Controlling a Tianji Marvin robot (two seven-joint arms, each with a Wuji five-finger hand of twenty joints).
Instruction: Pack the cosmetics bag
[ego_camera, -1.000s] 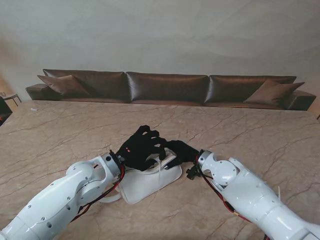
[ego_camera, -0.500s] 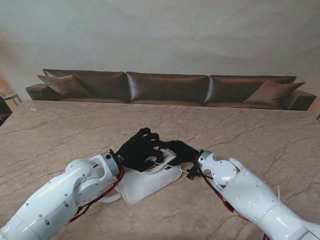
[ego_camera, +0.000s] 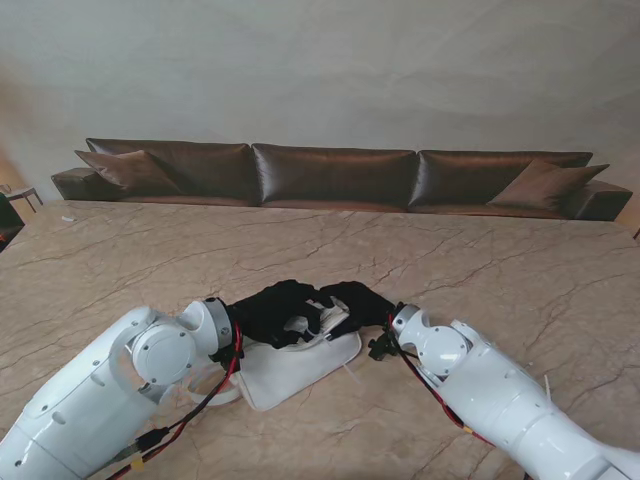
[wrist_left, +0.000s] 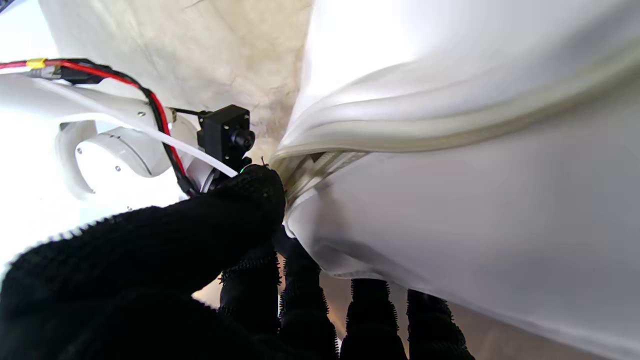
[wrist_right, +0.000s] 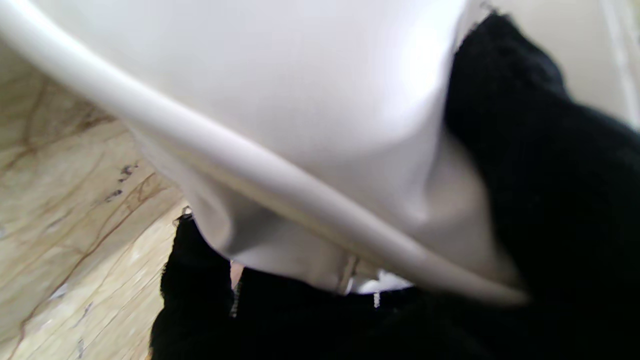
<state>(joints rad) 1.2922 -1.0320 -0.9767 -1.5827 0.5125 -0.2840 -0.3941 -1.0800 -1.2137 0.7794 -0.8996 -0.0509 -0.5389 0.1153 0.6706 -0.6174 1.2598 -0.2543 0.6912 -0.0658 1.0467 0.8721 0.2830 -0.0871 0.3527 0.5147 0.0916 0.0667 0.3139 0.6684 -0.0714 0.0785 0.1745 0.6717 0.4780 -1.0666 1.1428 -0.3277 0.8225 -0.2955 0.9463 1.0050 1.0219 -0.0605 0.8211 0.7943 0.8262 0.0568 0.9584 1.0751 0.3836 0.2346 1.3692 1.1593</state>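
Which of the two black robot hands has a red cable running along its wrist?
Both, in fact: the left hand and the right hand each show red cable at the wrist; only the right hand grips the white bag.

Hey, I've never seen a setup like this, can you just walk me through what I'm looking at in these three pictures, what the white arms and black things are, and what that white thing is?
This is a two-armed robot. The white tubes are its arms, and the black shapes are its five-fingered hands in knitted black gloves.

The wide picture comes from a camera on the robot's stand, looking down at a marble-patterned table, with a brown sofa behind it. The left hand and right hand meet over a white cosmetics bag lying on the table.

The other two pictures come from small cameras on each wrist, looking along the fingers, so they appear upside down and very close. In the left wrist view, gloved fingers are at the bag's edge by the zipper. In the right wrist view, gloved fingers press against the white fabric too. Only the right hand seems to grip the bag; what is inside cannot be seen.
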